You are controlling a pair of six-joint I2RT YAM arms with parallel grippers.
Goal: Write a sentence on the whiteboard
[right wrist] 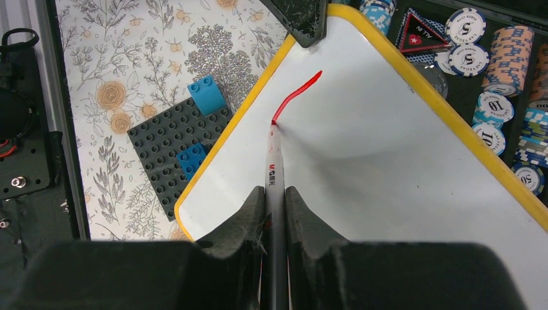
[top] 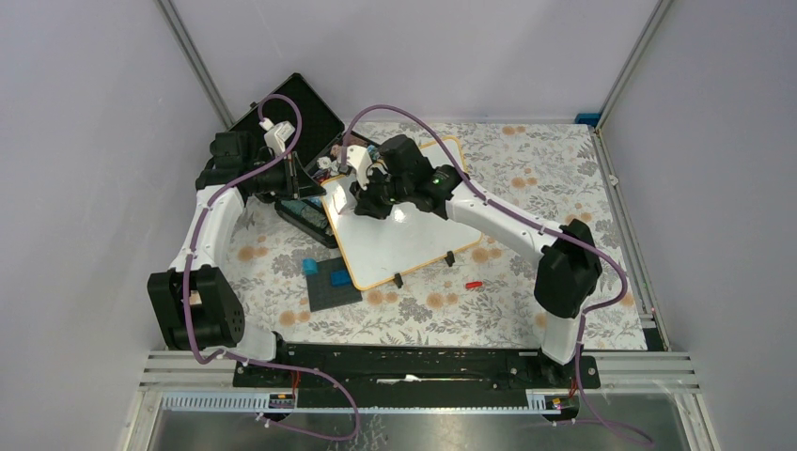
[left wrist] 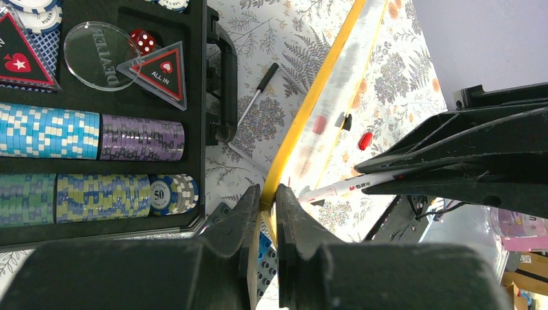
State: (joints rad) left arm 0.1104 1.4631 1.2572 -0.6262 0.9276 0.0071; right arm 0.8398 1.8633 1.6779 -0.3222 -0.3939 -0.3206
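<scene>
Left pincer [left wrist: 267,208]: clenched on the yellow-tan frame of the whiteboard [right wrist: 388,161], one finger on either side of the frame at the board's left edge. The jaws stood only as far apart as the frame is thick.

Right pincer [right wrist: 274,197]: clenched on a white marker [right wrist: 274,169], which ran forward between the fingers. The marker's tip touched the board surface at the lower end of a single curved red stroke [right wrist: 298,94]. This stroke was the only writing seen on the board, and it lay near the corner held by the left pincer.

The whiteboard was at the middle of the floral tabletop [top: 526,178], with its two small black feet along the near edge. An open case of poker chips [left wrist: 103,139] sat just beside the board's far left side. A dark grey studded plate [right wrist: 165,139] carrying blue blocks [right wrist: 207,95] lay just beside its near left edge. A small red cap [top: 474,283] lay on the tabletop near the board's near right corner, apart from it.
</scene>
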